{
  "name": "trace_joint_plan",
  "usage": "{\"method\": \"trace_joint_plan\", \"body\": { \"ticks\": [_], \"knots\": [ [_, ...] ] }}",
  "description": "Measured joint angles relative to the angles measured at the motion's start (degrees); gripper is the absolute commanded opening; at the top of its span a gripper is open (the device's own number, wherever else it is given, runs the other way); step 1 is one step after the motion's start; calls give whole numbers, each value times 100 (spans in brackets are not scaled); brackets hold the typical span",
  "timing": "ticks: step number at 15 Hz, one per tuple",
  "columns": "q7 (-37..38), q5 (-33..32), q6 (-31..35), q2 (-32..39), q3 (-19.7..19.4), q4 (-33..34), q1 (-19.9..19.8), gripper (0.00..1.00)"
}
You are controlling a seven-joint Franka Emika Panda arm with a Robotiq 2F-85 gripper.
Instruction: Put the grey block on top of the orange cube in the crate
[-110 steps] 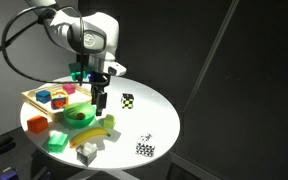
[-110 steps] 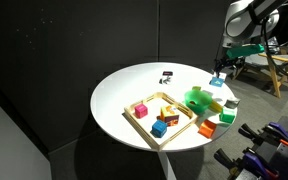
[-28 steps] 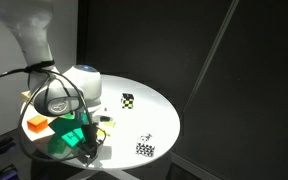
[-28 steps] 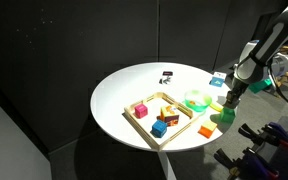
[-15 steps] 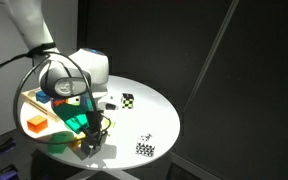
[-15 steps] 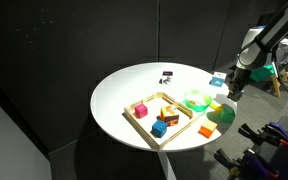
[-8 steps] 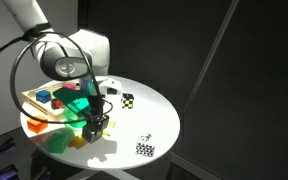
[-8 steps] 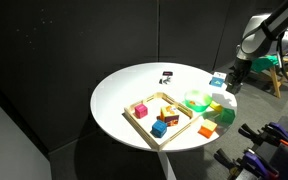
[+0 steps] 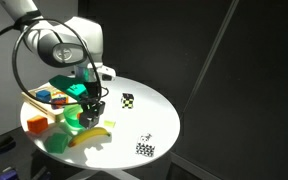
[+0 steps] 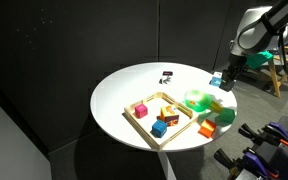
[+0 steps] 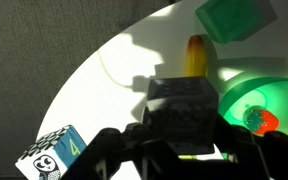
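Just raised off worktop (image 9: 154, 110) beside green bowl (image 11: 236, 98), fingers (image 11: 124, 150) clamped on grey block (image 11: 184, 108); pickup apparently done, carry to crate (image 10: 144, 124) and stacking remaining.

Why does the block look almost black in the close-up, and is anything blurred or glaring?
In the wrist view, the grey block is in shadow and looks nearly black. The fingers holding it are blurred because they are so close to the camera, and the table is washed out to white. In both exterior views, the tabletop glares against dark surroundings.
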Motion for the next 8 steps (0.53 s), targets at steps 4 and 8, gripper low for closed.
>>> {"method": "trace_joint_plan", "body": {
  "ticks": [4,8],
  "knots": [
    [20,-26,0,-150,159,-87,105,31],
    [21,-39,0,-293,301,-200,208,31]
  ]
}}
